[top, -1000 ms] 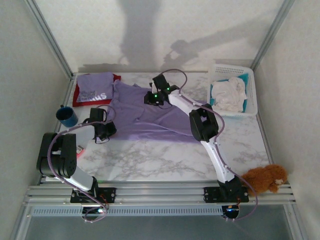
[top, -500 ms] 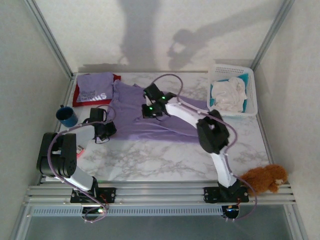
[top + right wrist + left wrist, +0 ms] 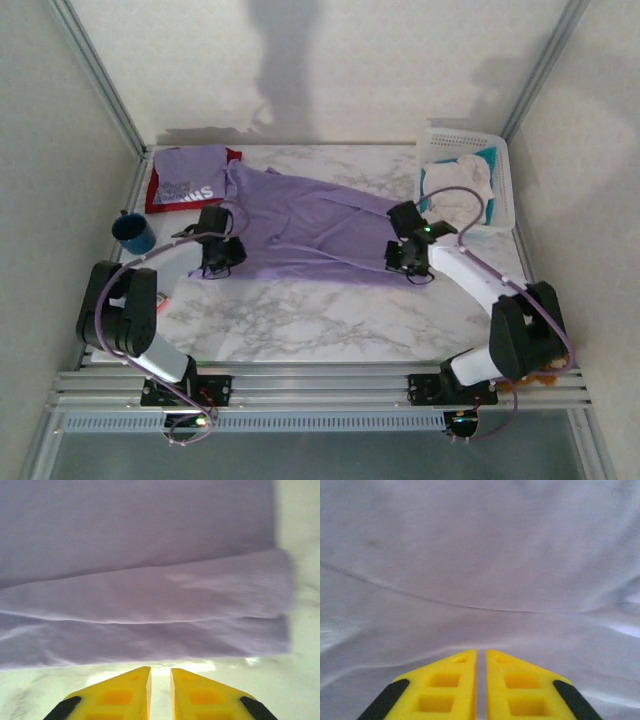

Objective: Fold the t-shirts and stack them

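Note:
A plain lavender t-shirt (image 3: 310,225) lies spread across the middle of the marble table (image 3: 330,320), its near edge doubled into a long fold (image 3: 150,600). At the back left a folded purple t-shirt with white lettering (image 3: 187,178) rests on a red one (image 3: 160,205). My left gripper (image 3: 222,255) is low over the plain shirt's left edge; its yellow fingers (image 3: 481,652) stand a thin slit apart with only cloth beyond. My right gripper (image 3: 404,260) sits at the shirt's near right corner, its jaws (image 3: 160,669) slightly open over bare marble just short of the hem.
A white basket (image 3: 497,180) holding white and teal cloths stands at the back right. A dark blue mug (image 3: 133,233) sits by the left wall, close to the left arm. Open marble lies in front of the shirt.
The right arm has swung from the shirt's back middle out to its near right corner. The left gripper has shifted slightly right onto the shirt's edge and its jaws have parted a little.

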Motion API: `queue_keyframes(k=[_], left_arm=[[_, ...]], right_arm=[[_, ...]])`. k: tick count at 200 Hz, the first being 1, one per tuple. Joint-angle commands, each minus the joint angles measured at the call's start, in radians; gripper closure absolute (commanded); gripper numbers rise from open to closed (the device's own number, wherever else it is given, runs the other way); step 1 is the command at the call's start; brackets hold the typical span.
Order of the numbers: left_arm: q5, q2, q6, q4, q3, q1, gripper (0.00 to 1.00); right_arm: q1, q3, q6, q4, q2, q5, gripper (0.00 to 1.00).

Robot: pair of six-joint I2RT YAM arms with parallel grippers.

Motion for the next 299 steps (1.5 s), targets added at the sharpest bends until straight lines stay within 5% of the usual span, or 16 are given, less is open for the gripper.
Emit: queue_keyframes(k=[1,48,106,167,194,211,299], left_arm=[[-0.097,0.006,-0.031,-0.085,0.101,-0.087,0.87],[0.055,0.182,-0.068,-0.022,0.268,-0.330,1.00],[0.184,0.450,-0.110,0.071,0.472,-0.542,1.00],[0.205,0.587,-0.130,0.086,0.598,-0.594,1.00],[0.194,0.591,-0.130,0.076,0.626,-0.593,1.00],[0.217,0.599,-0.132,0.079,0.641,-0.594,1.00],[0.160,0.688,-0.066,-0.037,0.799,-0.591,1.00]], right_arm=[[-0.108,-0.070,-0.019,-0.008,-0.062,0.001,0.81],[-0.194,-0.121,-0.051,0.066,-0.066,-0.062,0.83],[-0.231,-0.118,-0.057,0.065,-0.089,-0.090,0.85],[-0.249,-0.132,-0.062,0.062,-0.133,-0.121,0.85],[-0.246,-0.210,0.001,0.171,-0.121,-0.277,0.88],[-0.247,-0.281,0.031,0.303,-0.108,-0.362,1.00],[-0.247,-0.298,0.062,0.486,0.041,-0.378,1.00]])
